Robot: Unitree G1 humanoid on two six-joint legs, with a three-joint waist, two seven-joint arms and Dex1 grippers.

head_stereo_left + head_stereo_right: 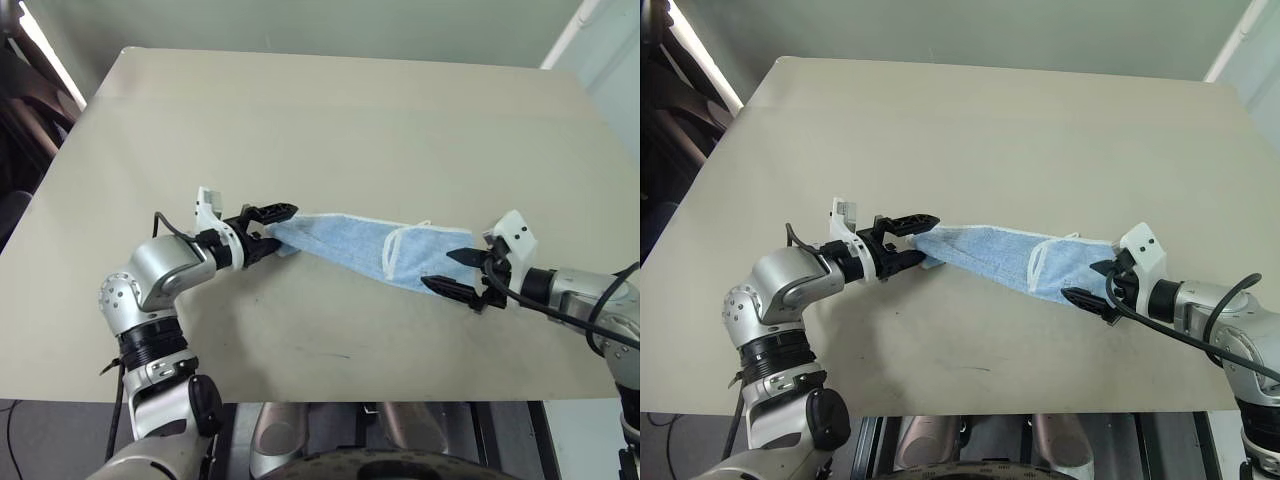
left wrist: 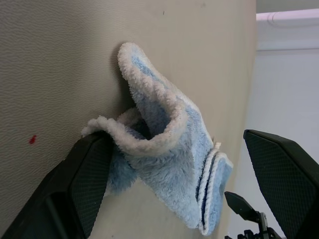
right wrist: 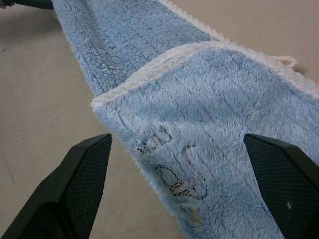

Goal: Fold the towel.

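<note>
Between your two grippers in the head views lies the towel [image 1: 375, 248], stretched flat on the table [image 1: 330, 120]; at the left gripper [image 2: 174, 184] its bunched end sits between released fingers, and the right gripper [image 3: 179, 186] straddles its other end, unclenched.

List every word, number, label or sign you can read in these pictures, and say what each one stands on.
No text can be read for certain.
The towel carries dark stitched outlines, letter-like shapes above a small figure; which letters they are cannot be made out.
The table bears no writing, only a small red speck.
</note>
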